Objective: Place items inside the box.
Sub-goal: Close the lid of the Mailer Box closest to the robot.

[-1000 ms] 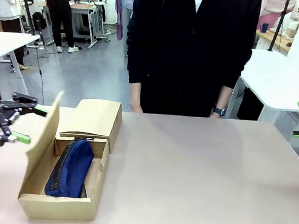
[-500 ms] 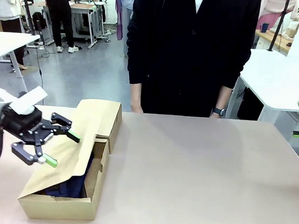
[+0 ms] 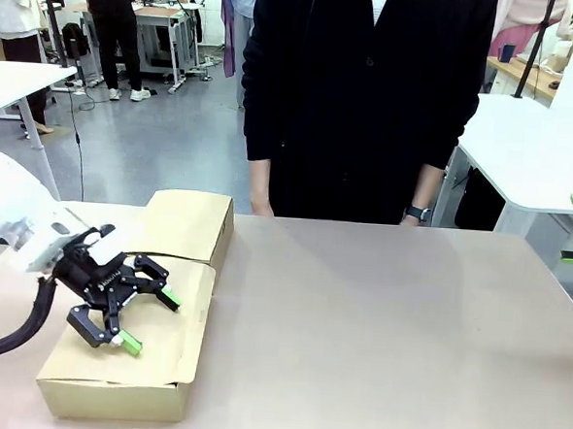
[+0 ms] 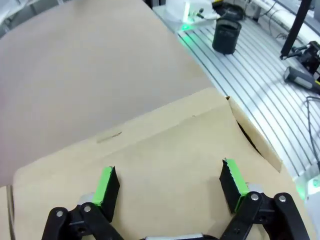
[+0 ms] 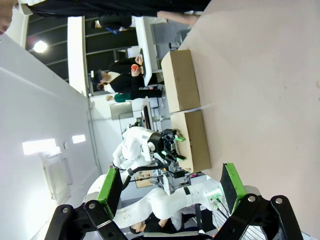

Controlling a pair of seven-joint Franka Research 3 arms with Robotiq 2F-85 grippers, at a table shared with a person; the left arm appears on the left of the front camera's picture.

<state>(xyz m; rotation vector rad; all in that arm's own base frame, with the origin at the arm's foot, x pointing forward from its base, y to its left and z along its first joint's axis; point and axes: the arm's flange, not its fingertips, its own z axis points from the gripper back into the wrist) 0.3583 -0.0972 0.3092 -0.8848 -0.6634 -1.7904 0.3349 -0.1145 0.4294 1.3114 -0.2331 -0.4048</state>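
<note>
Tabletop (image 3: pixel 377 317), lid (image 4: pixel 165 165) under spread left tool (image 3: pixel 144 320), person (image 3: pixel 367 93) opposite

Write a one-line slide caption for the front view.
Left gripper, jaws open, on the lowered lid flap of the long cardboard box, beside a shorter box; a person stands across the table.

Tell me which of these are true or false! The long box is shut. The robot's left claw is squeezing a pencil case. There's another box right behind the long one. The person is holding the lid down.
1. The lid of the long box is down. True.
2. The left gripper is squeezing a pencil case. False: its jaws are open and empty, over the lid.
3. A shorter box sits right behind the long one. True.
4. The person is holding the lid down. False: the person stands at the far side of the table, touching neither box.
</note>
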